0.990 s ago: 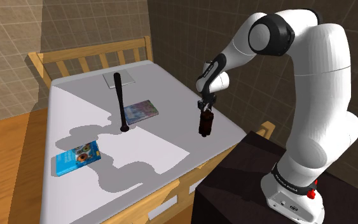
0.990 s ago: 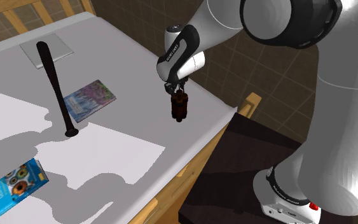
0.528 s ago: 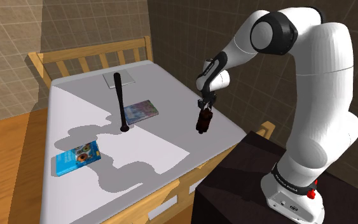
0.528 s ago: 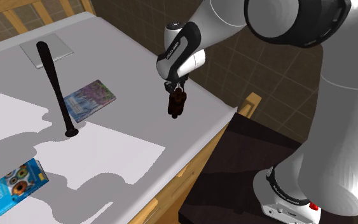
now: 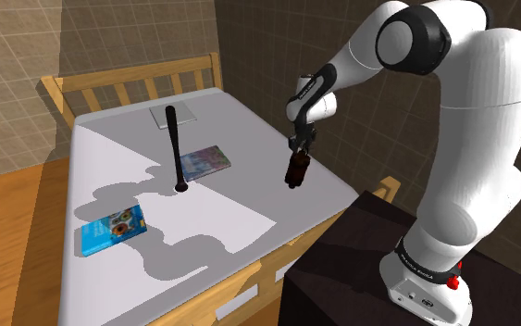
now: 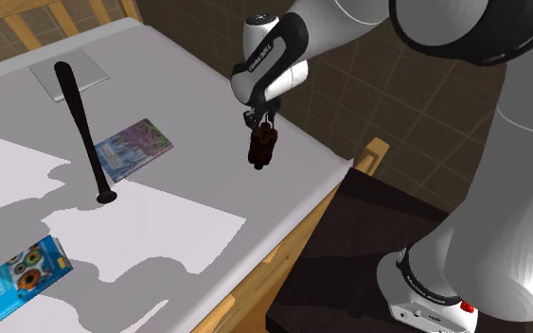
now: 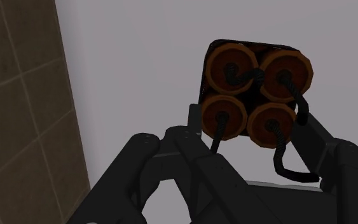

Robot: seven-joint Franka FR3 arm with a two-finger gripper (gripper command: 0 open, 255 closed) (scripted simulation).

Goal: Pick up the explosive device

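The gripper [image 6: 259, 121] clasps the top of the explosive device [image 6: 259, 149], a bundle of four brown sticks with black wires, which hangs upright above the white bed [image 5: 221, 218], near its edge by the stand. A black bat [image 5: 173, 148] and a book [image 5: 204, 162] lie well apart from it

Brown dynamite bundle [image 5: 295, 169], roughly upright, held aloft

Bat [image 5: 175, 148], blue book [image 5: 112, 230], purple book [image 5: 204, 161] and pad [image 5: 186, 113] lie on bed [image 5: 249, 130].
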